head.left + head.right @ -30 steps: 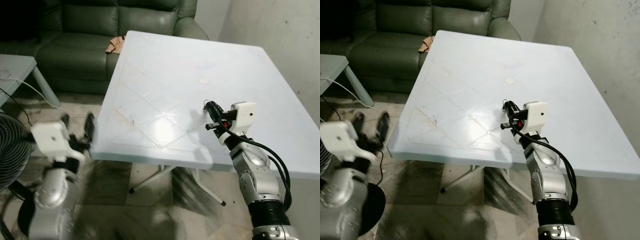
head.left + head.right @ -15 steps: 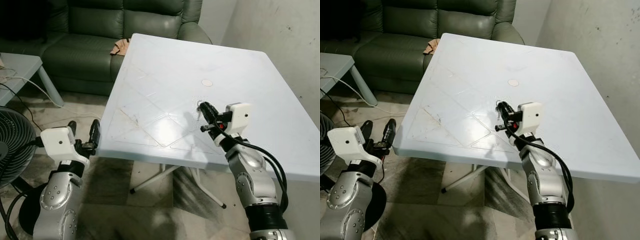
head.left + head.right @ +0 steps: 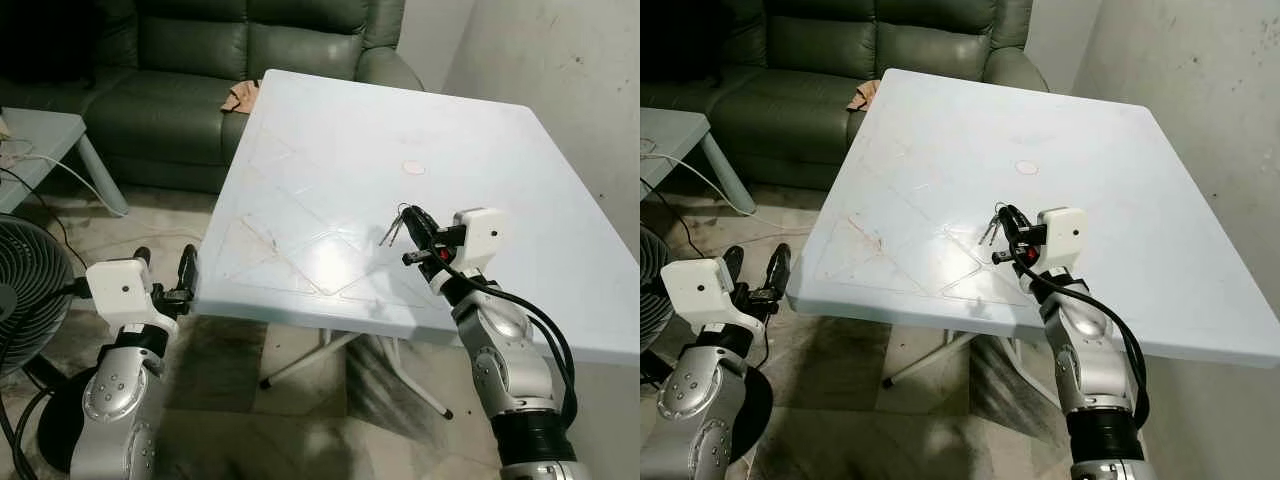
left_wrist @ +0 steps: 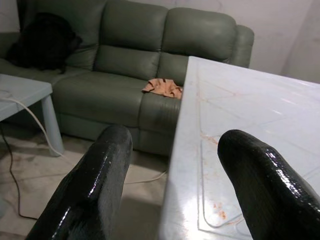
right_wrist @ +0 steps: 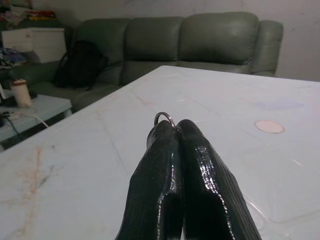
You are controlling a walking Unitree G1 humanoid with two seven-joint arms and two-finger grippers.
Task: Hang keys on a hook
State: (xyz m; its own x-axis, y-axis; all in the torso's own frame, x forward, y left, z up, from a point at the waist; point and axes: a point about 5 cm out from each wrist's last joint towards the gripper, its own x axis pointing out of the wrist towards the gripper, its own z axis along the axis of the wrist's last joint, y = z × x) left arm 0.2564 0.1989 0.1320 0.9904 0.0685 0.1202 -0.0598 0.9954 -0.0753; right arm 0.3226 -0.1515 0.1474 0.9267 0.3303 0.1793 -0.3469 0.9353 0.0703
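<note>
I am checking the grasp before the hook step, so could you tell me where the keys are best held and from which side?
By the ring, as the right gripper has it now: its shut fingers pinch the keys at the ring, reaching level over the white table, so the blades hang free below. That likely leaves the ring's loop open for a hook.

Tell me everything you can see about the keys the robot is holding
The keys are a small bunch of thin, metallic-looking keys on a round ring. The right gripper pinches the ring between its closed black fingers, and the keys dangle from the fingertips, lifted well above the white table near its middle. The ring's top pokes out above the fingertips. Finer detail is too small to make out.
</note>
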